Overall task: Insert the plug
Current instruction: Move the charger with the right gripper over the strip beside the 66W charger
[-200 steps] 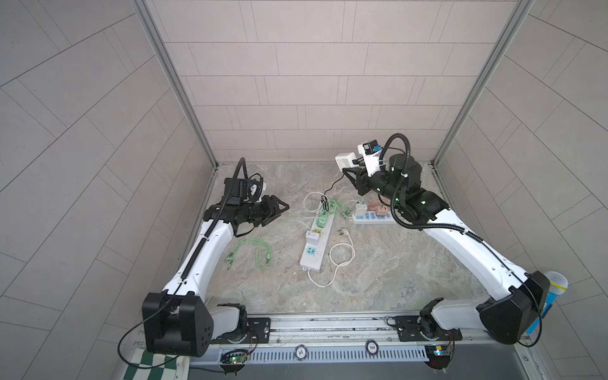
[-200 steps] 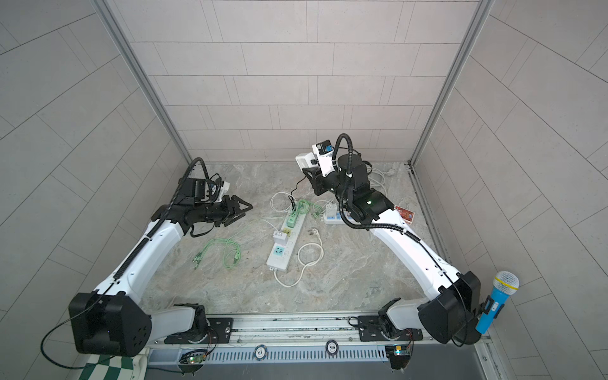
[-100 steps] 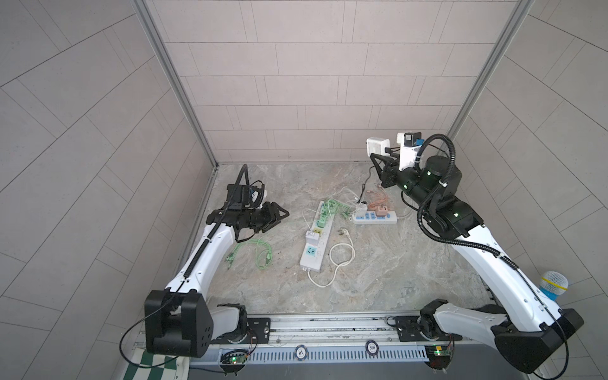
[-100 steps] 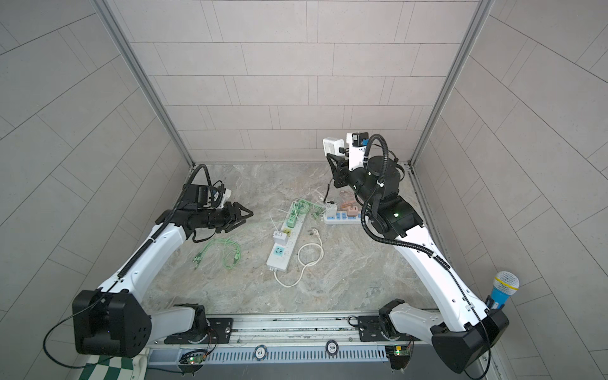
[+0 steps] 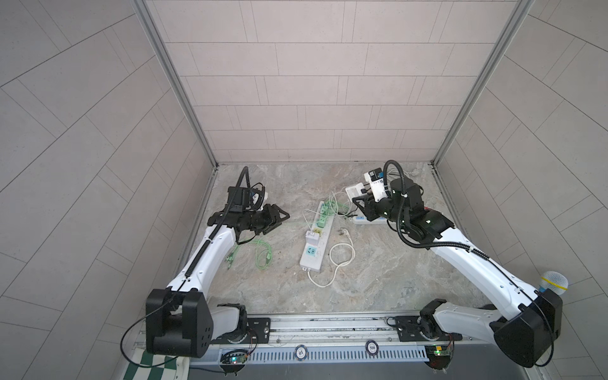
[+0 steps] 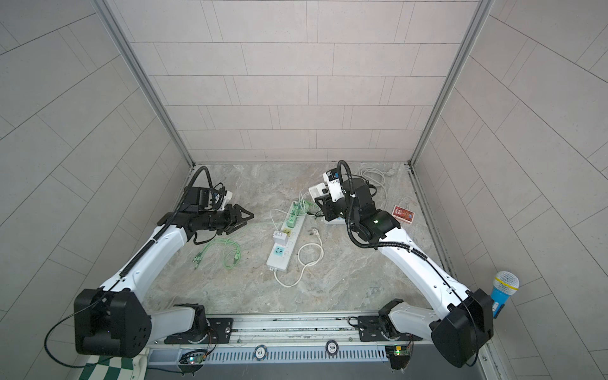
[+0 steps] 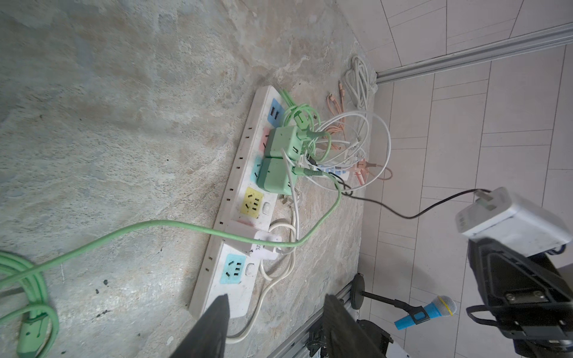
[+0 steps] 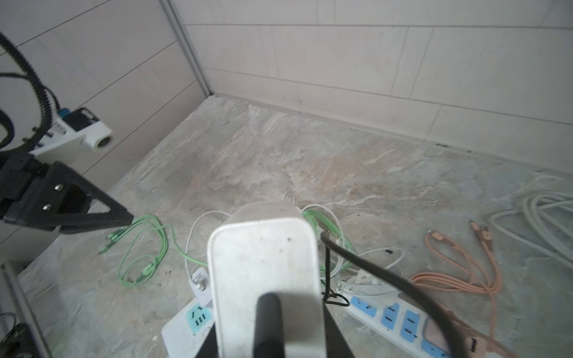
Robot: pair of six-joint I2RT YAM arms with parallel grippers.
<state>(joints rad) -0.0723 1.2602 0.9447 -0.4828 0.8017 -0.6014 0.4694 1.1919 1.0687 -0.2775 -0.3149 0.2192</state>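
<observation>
The plug [image 8: 263, 272] is a white block adapter with a black cable, and my right gripper [image 8: 266, 334] is shut on it. In both top views it [image 5: 354, 190] [image 6: 316, 190] hangs above the far end of the long white power strip [image 5: 308, 263] [image 6: 275, 263]. The left wrist view shows its prongs [image 7: 483, 198] and, on the strip [image 7: 238, 173], a free blue socket [image 7: 233, 269] and a free yellow socket [image 7: 251, 203]. My left gripper [image 5: 283, 219] [image 7: 276, 310] is open and empty, left of the strip.
Two green adapters [image 7: 279, 161] and a white charger [image 7: 254, 240] sit in the strip amid tangled green and white cables. A second strip with blue sockets [image 8: 400, 319] lies under the right arm, beside orange cables [image 8: 465, 279]. A looped green cable [image 5: 260, 253] lies left; a red box [image 6: 403, 214] lies right.
My right arm swung right and up with the plug, then came back left and lower over the strip's far end. The left gripper sank slightly and stays open.
</observation>
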